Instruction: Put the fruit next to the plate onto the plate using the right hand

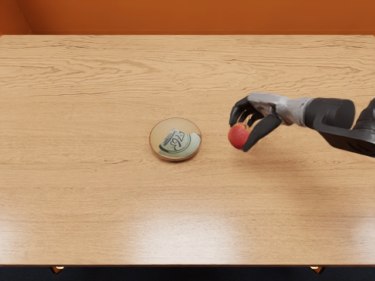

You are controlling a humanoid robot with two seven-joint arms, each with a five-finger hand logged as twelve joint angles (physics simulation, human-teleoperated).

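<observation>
Fruit: one, red and round (237,136), on the table (88,205) side of things at 3 o'clock of the plate, near it but apart, with bare wood between them.
Long axis: none that I can make out; it looks round.
Right hand (258,117): clamped on the fruit, fingers (239,109) curled over its 12 o'clock side, thumb against its 4 o'clock side; the palm lies at 2 o'clock of the fruit.
Lift: I cannot tell whether the fruit is clear of the wood.
Plate (154,139): one, small, round, patterned centre, at 9 o'clock of the fruit.
Key relation: my judgement is that the carry runs straight toward 9 o'clock, a short way.
Arms: right enters from 3 o'clock; left out of view.
Count: one fruit, one plate, one hand.
Status: fruit not yet on the plate.
</observation>
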